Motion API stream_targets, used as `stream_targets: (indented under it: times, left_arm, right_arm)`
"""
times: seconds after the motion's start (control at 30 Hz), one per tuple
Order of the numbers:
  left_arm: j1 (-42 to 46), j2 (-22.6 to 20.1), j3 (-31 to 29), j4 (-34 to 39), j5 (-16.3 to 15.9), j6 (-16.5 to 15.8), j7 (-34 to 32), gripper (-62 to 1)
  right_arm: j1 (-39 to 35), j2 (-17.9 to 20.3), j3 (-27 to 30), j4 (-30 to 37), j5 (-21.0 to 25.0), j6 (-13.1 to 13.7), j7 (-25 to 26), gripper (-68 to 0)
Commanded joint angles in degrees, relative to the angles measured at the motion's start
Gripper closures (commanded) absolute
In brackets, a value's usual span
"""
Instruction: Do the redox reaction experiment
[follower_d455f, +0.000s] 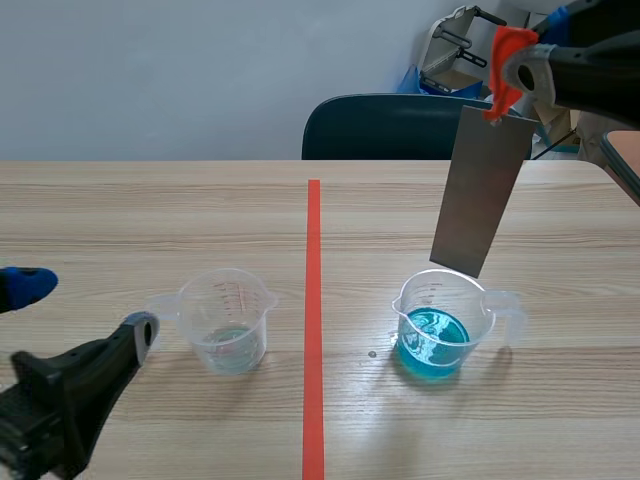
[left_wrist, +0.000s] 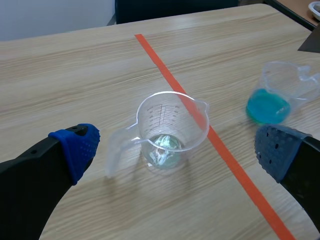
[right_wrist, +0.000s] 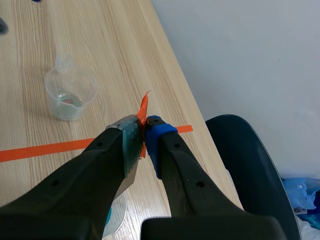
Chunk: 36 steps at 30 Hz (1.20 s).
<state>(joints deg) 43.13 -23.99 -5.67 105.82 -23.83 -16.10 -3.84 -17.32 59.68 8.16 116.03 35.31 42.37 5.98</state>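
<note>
Looking like an office-type rm doubling as a makeshift lab. A wood-grain table (follower_d455f: 150, 200) is standing by a plain pale wall (follower_d455f: 200, 70), w/ a dark chair (follower_d455f: 380, 125) sitting at its far edge & clutter (follower_d455f: 450, 55) piling up behind. On the table, a clear measuring beaker (follower_d455f: 228, 320) & a beaker w/ blue liquid (follower_d455f: 440, 325) are flanking an orange tape line (follower_d455f: 313, 300).

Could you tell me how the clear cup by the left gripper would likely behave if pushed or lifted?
The clear cup looks like thin plastic holding only a little liquid, so it is probably light and would slide easily when pushed. Its smooth wall may be slippery to grip; the handle might give better purchase.
</note>
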Motion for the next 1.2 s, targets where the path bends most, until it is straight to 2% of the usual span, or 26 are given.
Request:
stream_targets:
  times: [0.0, 0.17, 0.23, 0.3, 0.37, 0.47, 0.6, 0.83, 0.93, 1.17]
  left_arm:
    - [-2.8, 0.0, 2.4, -1.6, -0.3, -0.1, -0.6, -54.8]
    - [-13.3, 0.2, 11.9, -9.1, 0.0, 0.0, -0.9, -17.9]
    - [-17.1, 0.2, 15.9, -11.6, 1.7, 0.1, -2.1, -8.7]
    - [-20.7, 0.7, 19.7, -13.7, 3.8, 0.1, -3.4, -2.6]
    - [-24.2, 1.8, 23.0, -15.7, 5.5, 0.7, -4.0, -2.1]
    - [-29.2, 3.8, 27.5, -18.8, 7.2, 3.2, -3.8, -2.1]
    - [-34.9, 6.4, 32.4, -23.1, 8.6, 4.9, -3.6, -2.1]
    - [-43.2, 9.4, 39.8, -30.2, 8.7, 6.8, -2.6, -2.1]
    - [-45.2, 10.9, 41.8, -32.2, 8.7, 7.9, -2.5, -2.1]
    - [-48.5, 13.7, 44.8, -35.8, 8.8, 8.1, -2.6, -2.1]
  right_arm:
    - [1.0, 0.6, 0.0, 0.4, 0.7, 0.4, 1.0, -0.8]
    - [1.0, 0.6, 0.0, 0.4, 0.7, 0.4, 1.0, -0.8]
    - [1.0, 0.6, 0.0, 0.4, 0.7, 0.4, 1.0, -0.8]
    - [1.0, 0.6, 0.0, 0.4, 0.7, 0.4, 1.0, -0.8]
    - [1.0, 0.6, 0.0, 0.4, 0.7, 0.4, 1.1, -0.8]
    - [1.0, 0.6, 0.0, 0.4, 0.7, 0.4, 1.2, -0.8]
    - [1.0, 0.6, 0.0, 0.4, 0.7, 0.4, 1.3, -0.8]
    - [1.0, 0.7, 0.0, 0.4, 0.7, 0.4, 1.3, -0.8]
    - [1.0, 0.7, 0.0, 0.4, 0.7, 0.4, 1.3, -0.8]
    - [1.0, 0.7, 0.0, 0.4, 0.7, 0.4, 1.3, -0.8]
